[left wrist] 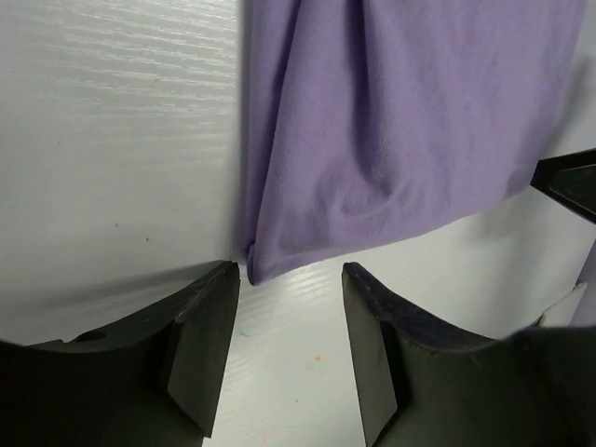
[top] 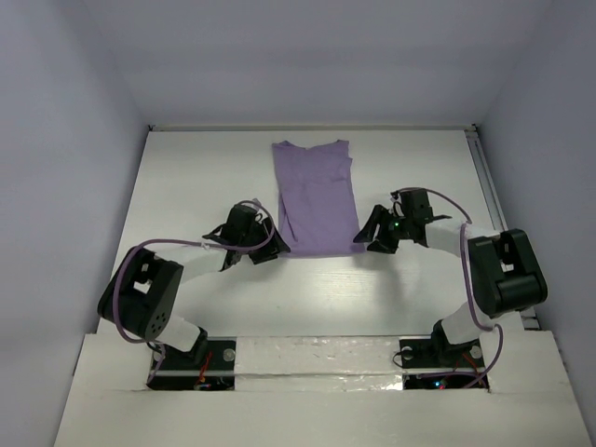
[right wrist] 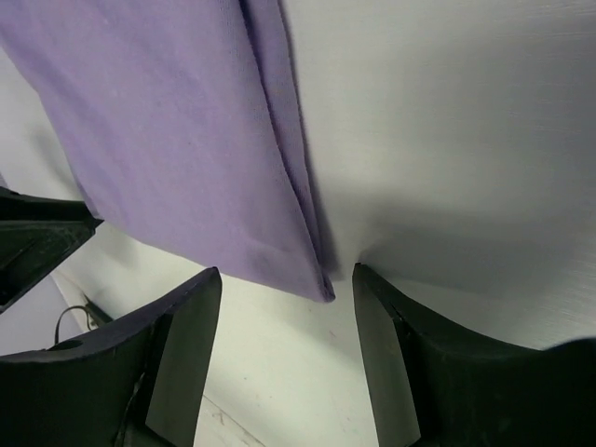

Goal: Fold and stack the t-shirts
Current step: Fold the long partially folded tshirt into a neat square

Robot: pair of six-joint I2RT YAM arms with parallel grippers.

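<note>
Jaws of the left gripper [left wrist: 289, 272] stand apart, empty, beside the near-left corner of the t-shirt [top: 317, 200], folded lengthwise on the table [top: 186, 186]; the right gripper [right wrist: 285, 272] gapes likewise (near-right corner).

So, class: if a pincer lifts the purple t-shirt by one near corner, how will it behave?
Probably floppy: the t-shirt lies in soft folds, so it should droop. Likely light, since the fabric looks thin. It may slide on the smooth table.

— Was there any writing to read anywhere?
— None. The t-shirt [top: 317, 197] was plain, and no label, brand or number showed on the counter [top: 205, 177].
</note>
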